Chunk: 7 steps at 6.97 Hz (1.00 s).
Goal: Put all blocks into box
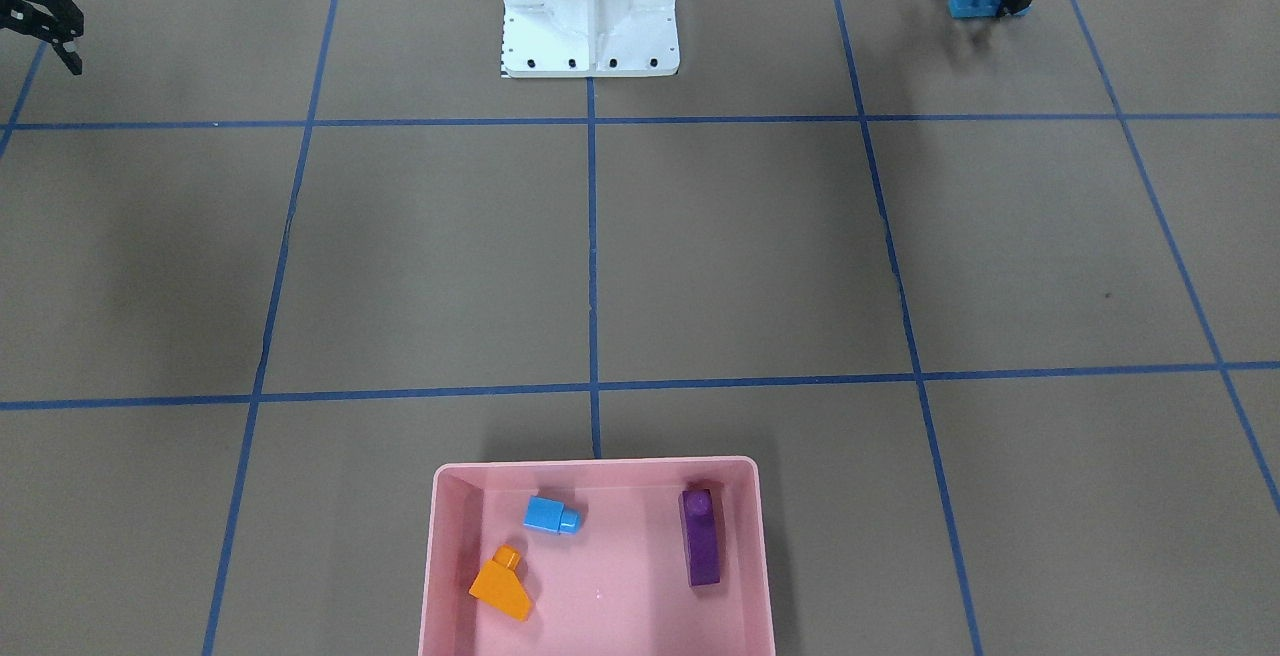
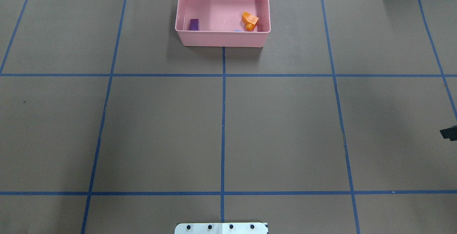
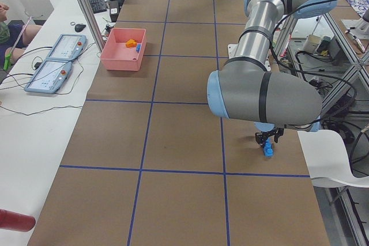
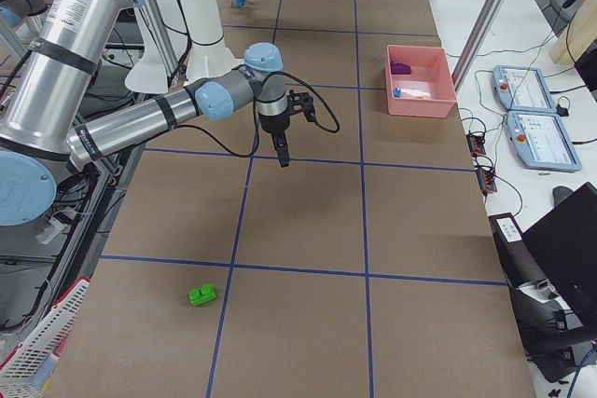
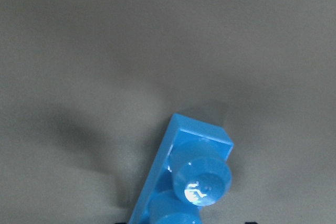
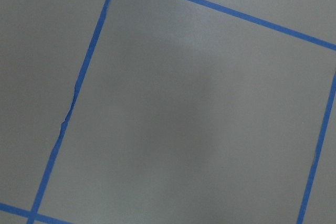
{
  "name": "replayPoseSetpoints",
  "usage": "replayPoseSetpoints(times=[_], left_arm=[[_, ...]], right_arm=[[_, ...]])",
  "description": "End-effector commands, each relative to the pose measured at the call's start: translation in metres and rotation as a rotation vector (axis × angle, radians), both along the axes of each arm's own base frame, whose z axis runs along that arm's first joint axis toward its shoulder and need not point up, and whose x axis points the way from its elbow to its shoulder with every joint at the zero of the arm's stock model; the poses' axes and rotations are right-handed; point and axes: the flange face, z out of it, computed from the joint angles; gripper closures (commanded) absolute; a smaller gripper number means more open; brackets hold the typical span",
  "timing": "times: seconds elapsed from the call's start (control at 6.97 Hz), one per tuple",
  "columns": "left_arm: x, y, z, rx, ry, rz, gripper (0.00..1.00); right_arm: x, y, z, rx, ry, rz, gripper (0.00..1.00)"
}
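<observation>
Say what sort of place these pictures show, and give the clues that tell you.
Most likely a robotics lab or test cell. A brown table marked into squares with blue tape has big jointed robot arms working over it, and a white side bench holds control tablets.

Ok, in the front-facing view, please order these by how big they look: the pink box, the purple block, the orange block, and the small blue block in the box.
1. pink box
2. purple block and orange block: too alike to rank
3. small blue block
</observation>
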Motion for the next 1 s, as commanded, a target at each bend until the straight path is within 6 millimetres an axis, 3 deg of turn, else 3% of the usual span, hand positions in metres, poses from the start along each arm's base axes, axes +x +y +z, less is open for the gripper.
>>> replayPoseSetpoints(times=[0.0,0.14,0.29,0.43,0.57,0.86], left_arm=[[0.001,-0.002,-0.006,-0.007,0.011,-0.012,0.71],[0.001,-0.003,-0.012,-0.011,0.018,-0.015,0.94],[0.001,-0.003,-0.018,-0.040,0.017,-0.052,1.00],[0.002,-0.003,-0.028,-0.075,0.020,-0.098,1.00],[0.005,-0.006,-0.051,-0.114,0.050,-0.143,1.00],[0.015,-0.036,-0.104,-0.213,0.144,-0.336,1.00]], right_arm=[[0.001,0.000,-0.001,0.001,-0.001,0.001,0.01],[0.001,0.000,-0.001,0.001,-0.001,0.001,0.01],[0.000,0.000,-0.001,0.002,-0.002,0.000,0.01],[0.000,0.000,0.000,0.001,-0.001,0.001,0.01],[0.000,-0.001,0.001,0.002,-0.002,0.001,0.00],[0.001,-0.009,0.020,0.019,-0.008,-0.012,0.01]])
